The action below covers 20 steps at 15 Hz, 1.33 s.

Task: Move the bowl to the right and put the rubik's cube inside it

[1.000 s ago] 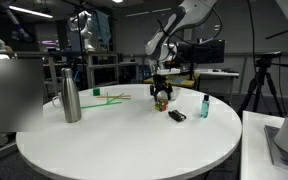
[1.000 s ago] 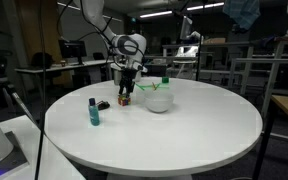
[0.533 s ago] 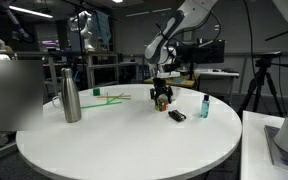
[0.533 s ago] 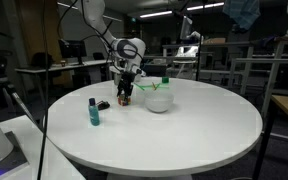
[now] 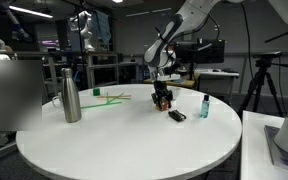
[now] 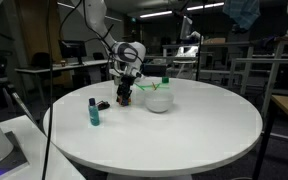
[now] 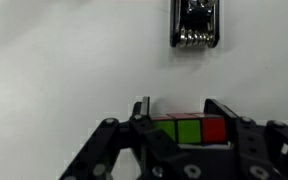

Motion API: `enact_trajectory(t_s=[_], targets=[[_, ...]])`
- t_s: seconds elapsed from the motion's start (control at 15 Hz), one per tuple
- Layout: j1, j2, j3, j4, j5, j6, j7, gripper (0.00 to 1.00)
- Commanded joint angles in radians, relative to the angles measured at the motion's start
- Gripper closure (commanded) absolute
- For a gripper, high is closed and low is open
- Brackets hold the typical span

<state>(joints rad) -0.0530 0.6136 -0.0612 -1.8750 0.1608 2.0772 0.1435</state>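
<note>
Since a second ago the pincer (image 7: 177, 112) has pulled its jaws in around the cube (image 7: 189, 130); the arm moved down a little. On the desk (image 5: 124, 140), the bowl (image 6: 158, 102) sits just beside the pincer, and the cube looks to be down on the desk between the jaws. They hug both sides, but I can't tell if it's truly clamped. I'd guess the cube is light, hard plastic and a bit slick. Layers can twist, so I'd squeeze flat opposite faces, mid-height.
</note>
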Motion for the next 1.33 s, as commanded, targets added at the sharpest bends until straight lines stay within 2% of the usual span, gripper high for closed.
enact_trajectory(t_s=[0.0,0.33,0.87,1.27], targets=[[0.001,0.023,-0.001,0.033,-0.015,-0.036,0.012,0.65],[0.015,-0.015,-0.002,0.021,-0.023,-0.028,0.023,0.65],[0.05,-0.028,-0.007,0.07,-0.046,-0.029,0.07,0.65],[0.042,-0.051,-0.013,0.095,-0.042,-0.028,0.098,0.65]])
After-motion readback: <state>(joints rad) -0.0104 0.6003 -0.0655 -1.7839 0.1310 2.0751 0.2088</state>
